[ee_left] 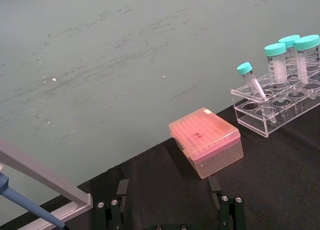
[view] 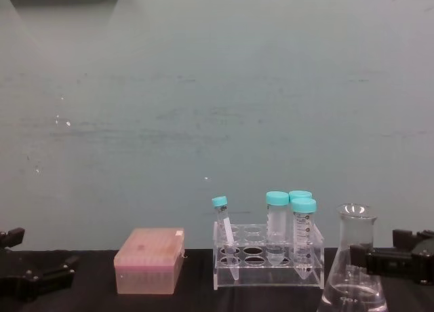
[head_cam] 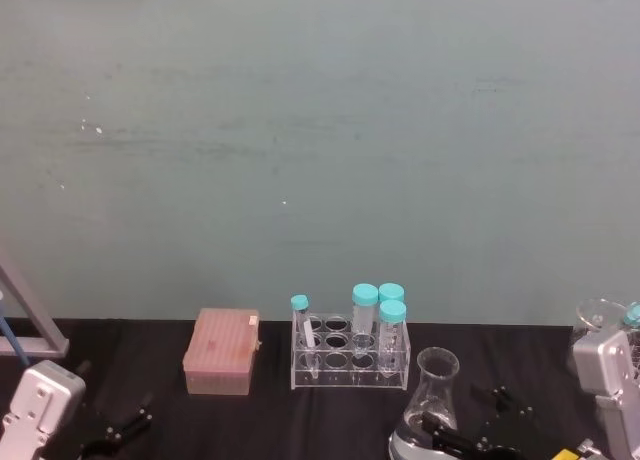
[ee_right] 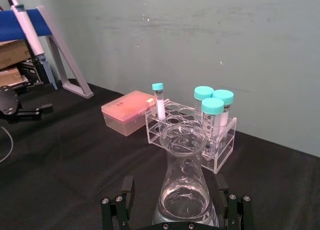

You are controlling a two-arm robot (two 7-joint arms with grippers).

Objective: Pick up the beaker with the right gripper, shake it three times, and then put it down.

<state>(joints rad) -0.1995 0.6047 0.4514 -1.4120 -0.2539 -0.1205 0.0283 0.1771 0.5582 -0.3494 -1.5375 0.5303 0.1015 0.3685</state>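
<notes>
Your right claw (ee_right: pixel 175 187): spread wide around one beaker (ee_right: pixel 182 140) | beyond claw: one rack (ee_right: pixel 222 157), four tubes (ee_right: pixel 212 110), one pink box (ee_right: pixel 125 112) | left claw (ee_left: pixel 169 190): idle, spread.

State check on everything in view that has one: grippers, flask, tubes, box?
right gripper: open, fingers either side of the beaker's base, not clamped.
left gripper: open, at the table's left, holding nothing.
beaker: upright on the table, uncapped, a little clear liquid inside.
three large tubes: capped, upright in the rack.
small tube: capped, leaning in the rack.
pink box: lid shut.
</notes>
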